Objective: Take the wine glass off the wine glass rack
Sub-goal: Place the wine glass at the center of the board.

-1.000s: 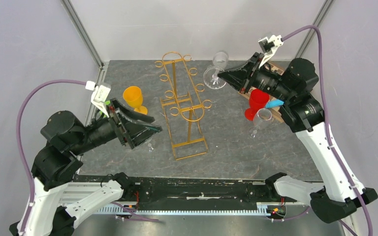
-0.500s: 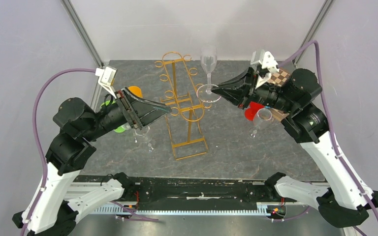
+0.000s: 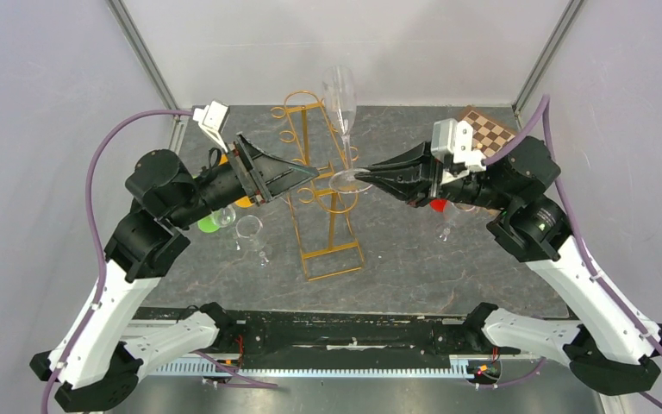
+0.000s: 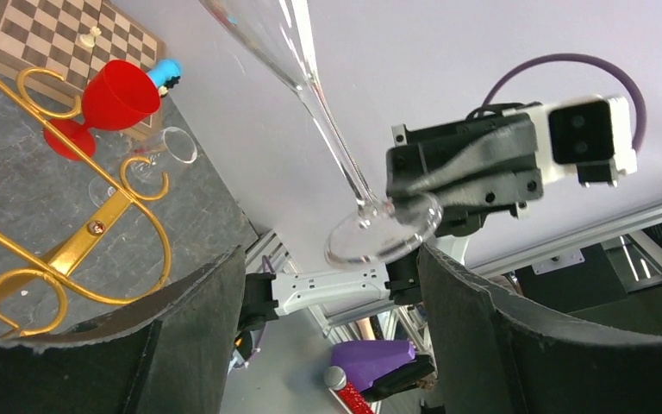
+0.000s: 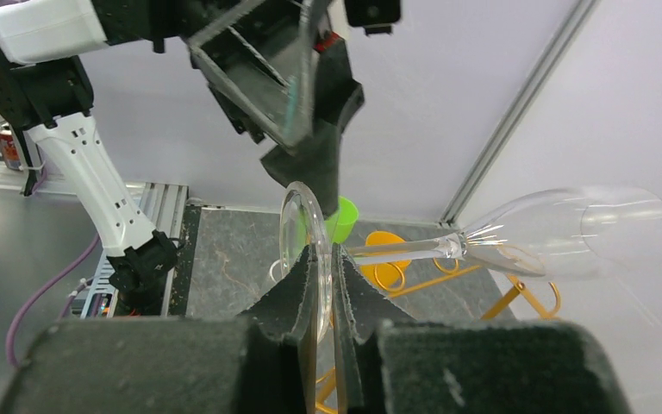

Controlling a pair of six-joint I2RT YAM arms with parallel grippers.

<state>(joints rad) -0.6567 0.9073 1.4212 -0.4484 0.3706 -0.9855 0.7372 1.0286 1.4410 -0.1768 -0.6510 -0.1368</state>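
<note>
Underneath, the grey worktop [image 3: 448, 259] spreads below both tools, and the gold wine glass rack [image 3: 332, 226] stands on it beneath the gap between their tips. The right tool [image 3: 364, 178] is pinched narrow on the round foot of the wine glass [image 3: 342, 103], whose stem and bowl rise from its tips above the rack's top rails. The left tool [image 3: 306, 175] gapes wide and empty, facing that foot from close by. A clear glass [image 3: 250, 231] stands below the left tool.
</note>
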